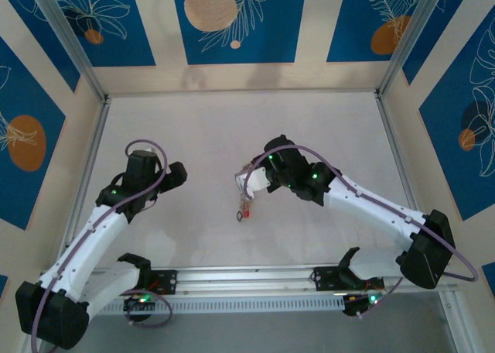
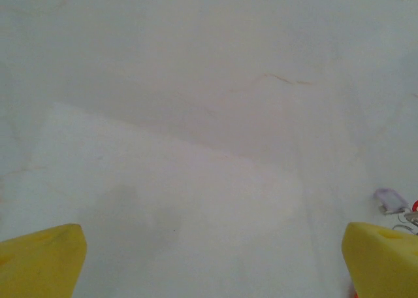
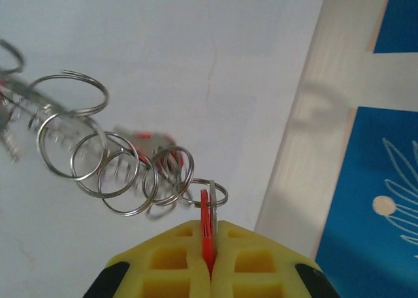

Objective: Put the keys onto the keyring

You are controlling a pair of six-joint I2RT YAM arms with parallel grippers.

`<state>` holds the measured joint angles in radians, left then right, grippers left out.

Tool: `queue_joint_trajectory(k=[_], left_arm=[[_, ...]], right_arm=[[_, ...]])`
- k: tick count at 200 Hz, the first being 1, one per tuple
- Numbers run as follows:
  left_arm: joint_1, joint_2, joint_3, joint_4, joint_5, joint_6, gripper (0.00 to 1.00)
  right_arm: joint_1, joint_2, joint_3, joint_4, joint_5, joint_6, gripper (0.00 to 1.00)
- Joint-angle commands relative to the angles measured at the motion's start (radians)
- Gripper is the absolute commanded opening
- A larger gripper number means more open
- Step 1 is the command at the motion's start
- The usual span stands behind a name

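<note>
Key (image 3: 204,213), red, sits pinched edge-on in the right pincer (image 3: 209,246), pressed together on it. Keyring (image 3: 141,178) loops dangle beyond, above the counter (image 3: 163,36). Left pincer (image 2: 212,246) is spread, empty. Recommended: steady one loop before threading.

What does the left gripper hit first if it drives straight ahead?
Probably bare table. The left gripper is open with nothing between its fingers, and the keys sit off to its right, outside that line. Depth is hard to judge.
</note>
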<state>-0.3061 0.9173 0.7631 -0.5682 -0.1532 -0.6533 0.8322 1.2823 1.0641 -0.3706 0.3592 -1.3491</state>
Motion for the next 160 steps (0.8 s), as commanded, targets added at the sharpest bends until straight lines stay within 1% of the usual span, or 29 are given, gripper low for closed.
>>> queue_joint_trajectory(k=[1,28,51,90,125,160], left_arm=[[0.030,-0.015,-0.010,-0.065,-0.114,-0.035,1.00],[0.046,-0.024,-0.024,-0.068,-0.117,-0.032,1.00],[0.061,-0.018,-0.037,-0.059,-0.107,-0.019,1.00],[0.076,-0.027,-0.073,-0.052,-0.119,-0.010,1.00],[0.084,-0.013,-0.075,-0.036,-0.105,0.020,1.00],[0.087,0.006,-0.079,-0.008,-0.087,0.032,1.00]], right_arm=[[-0.011,0.031,0.048,0.052,-0.018,-0.038,0.00],[-0.025,0.081,0.054,0.111,-0.052,-0.028,0.00],[-0.038,0.111,0.051,0.128,-0.082,0.002,0.00],[-0.074,0.114,0.002,0.155,-0.114,0.041,0.00],[-0.140,0.122,-0.045,0.184,-0.163,0.057,0.00],[-0.198,0.166,-0.043,0.218,-0.210,0.075,0.00]])
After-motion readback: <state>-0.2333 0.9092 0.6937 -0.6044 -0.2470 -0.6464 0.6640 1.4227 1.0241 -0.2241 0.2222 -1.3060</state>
